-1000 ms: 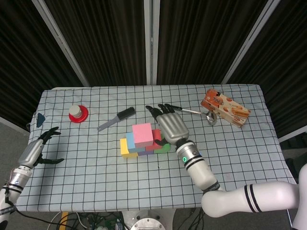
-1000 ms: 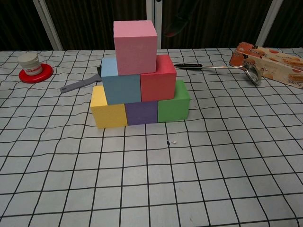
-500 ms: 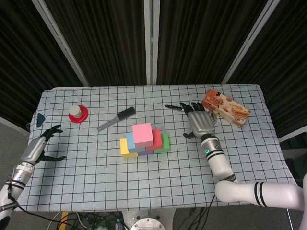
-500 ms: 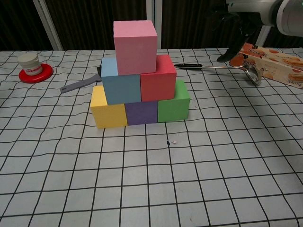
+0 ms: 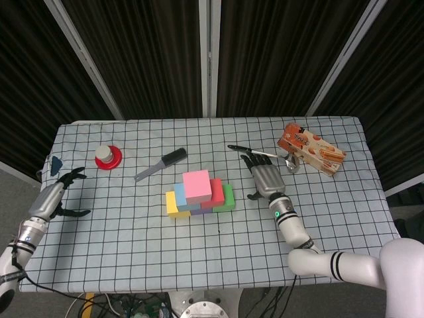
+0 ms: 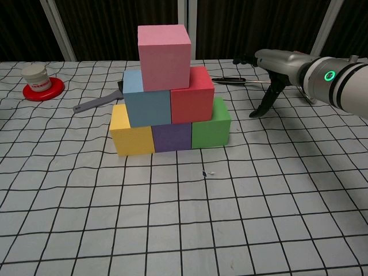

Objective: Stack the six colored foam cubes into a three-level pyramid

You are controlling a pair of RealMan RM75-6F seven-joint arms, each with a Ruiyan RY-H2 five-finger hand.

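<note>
A three-level stack stands mid-table: yellow cube [image 6: 131, 133], purple cube [image 6: 171, 137] and green cube [image 6: 211, 127] at the bottom, blue cube [image 6: 146, 103] and red cube [image 6: 192, 95] above, pink cube [image 6: 164, 57] [image 5: 197, 185] on top. My right hand [image 5: 265, 177] [image 6: 280, 66] hovers open to the right of the stack, palm down, fingers spread, touching no cube. My left hand [image 5: 54, 197] hangs open at the table's left edge, far from the cubes.
A brush [image 5: 161, 164] lies behind the stack. A red lid with a white jar [image 5: 106, 156] sits at the back left. A ladle [image 5: 265, 154] and a snack box [image 5: 311, 149] lie at the back right, just beyond my right hand.
My right hand has drawn back from over the stack to the right and come lower near the table. The pyramid has not shifted. My left hand moved slightly.
</note>
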